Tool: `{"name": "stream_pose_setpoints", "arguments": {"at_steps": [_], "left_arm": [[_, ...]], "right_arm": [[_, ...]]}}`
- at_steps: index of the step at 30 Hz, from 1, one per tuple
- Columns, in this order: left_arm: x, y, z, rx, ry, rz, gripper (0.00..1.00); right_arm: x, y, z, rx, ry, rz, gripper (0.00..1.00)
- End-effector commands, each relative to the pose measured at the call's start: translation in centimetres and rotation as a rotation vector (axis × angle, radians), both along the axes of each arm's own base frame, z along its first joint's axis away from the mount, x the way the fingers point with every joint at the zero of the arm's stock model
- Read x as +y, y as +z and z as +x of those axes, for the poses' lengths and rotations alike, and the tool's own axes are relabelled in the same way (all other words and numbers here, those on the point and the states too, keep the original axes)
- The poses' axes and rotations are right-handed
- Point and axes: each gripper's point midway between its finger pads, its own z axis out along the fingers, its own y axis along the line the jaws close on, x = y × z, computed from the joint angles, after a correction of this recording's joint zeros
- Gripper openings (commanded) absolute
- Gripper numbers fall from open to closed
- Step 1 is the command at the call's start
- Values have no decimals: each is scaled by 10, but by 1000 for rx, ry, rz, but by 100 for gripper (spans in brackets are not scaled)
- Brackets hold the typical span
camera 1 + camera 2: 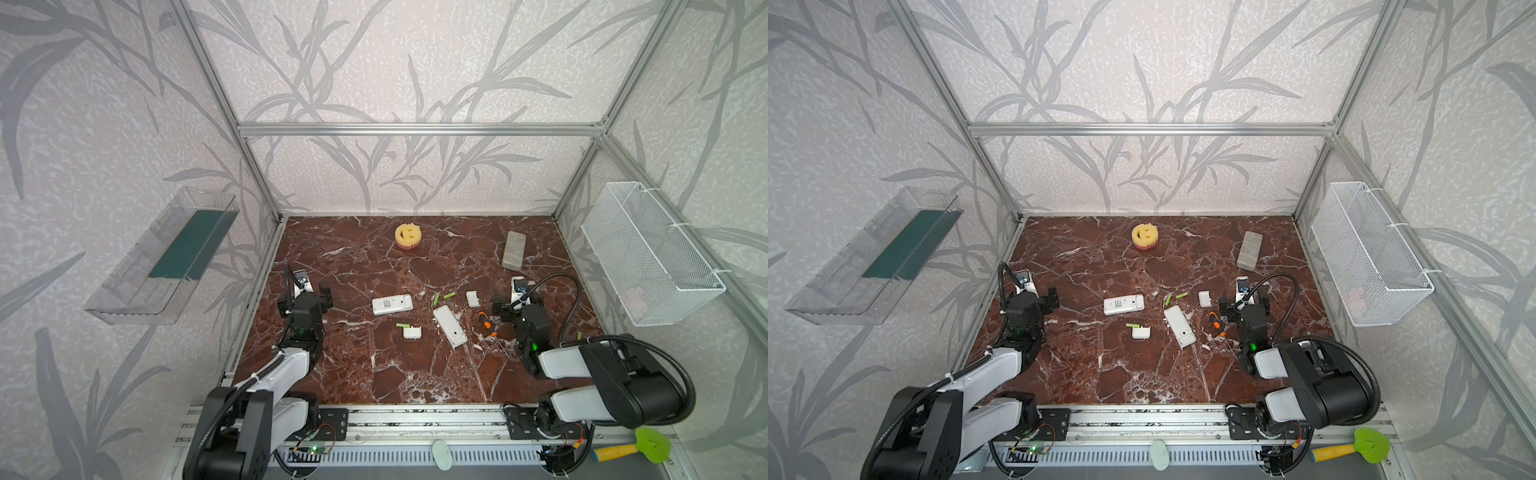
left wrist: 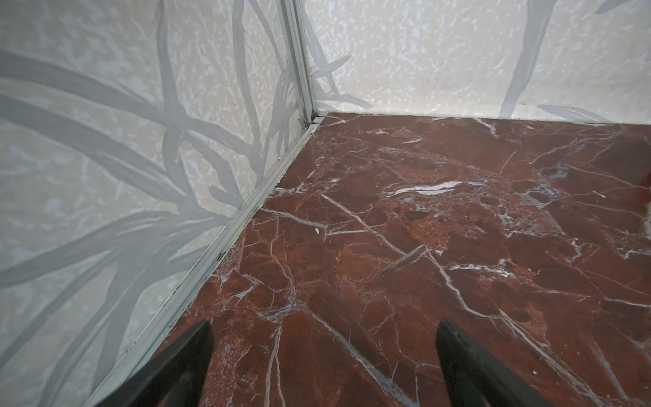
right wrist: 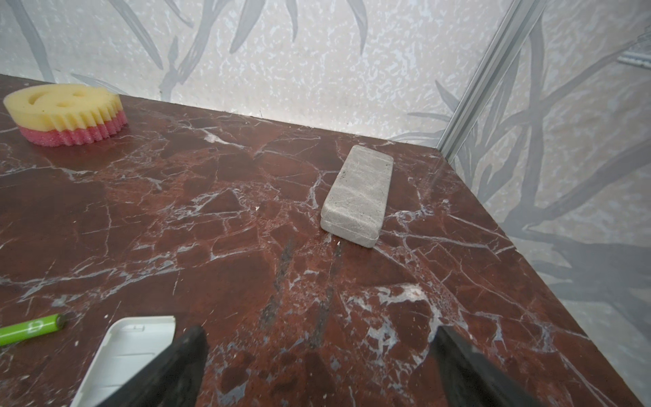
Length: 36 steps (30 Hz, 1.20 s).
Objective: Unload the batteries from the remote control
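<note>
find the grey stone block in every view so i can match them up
Top view: grey stone block lies far right on the marble table, beyond the right arm.
Top view: same spot.
Left wrist: not in it.
Right wrist: right of centre.
Shared landmark: smiley sponge.

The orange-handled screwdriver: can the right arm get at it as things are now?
Probably yes. The screwdriver lies flat on the marble table, just beside the right gripper. The gripper is open and holds nothing, and nothing stands between them; only a white cover lies nearby.
</note>
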Motion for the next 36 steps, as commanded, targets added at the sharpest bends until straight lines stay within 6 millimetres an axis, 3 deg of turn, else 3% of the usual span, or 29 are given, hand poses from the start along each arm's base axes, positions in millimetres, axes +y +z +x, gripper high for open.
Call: {"name": "stream_pose_setpoints", "arguments": {"at_steps": [1, 8, 12, 19, 36], "left_arm": [[-1, 8, 12, -91, -19, -9, 99], [-25, -2, 41, -133, -164, -19, 99], [-25, -20, 43, -129, -166, -17, 99], [-22, -25, 58, -47, -147, -27, 99], [-21, -25, 59, -46, -146, -28, 99]], "right_arm": [[-6, 22, 12, -123, -26, 17, 99], [3, 6, 27, -77, 26, 9, 99], [1, 6, 29, -69, 14, 5, 99], [-4, -2, 51, 51, -41, -4, 99], [-6, -3, 51, 55, -41, 9, 99]]}}
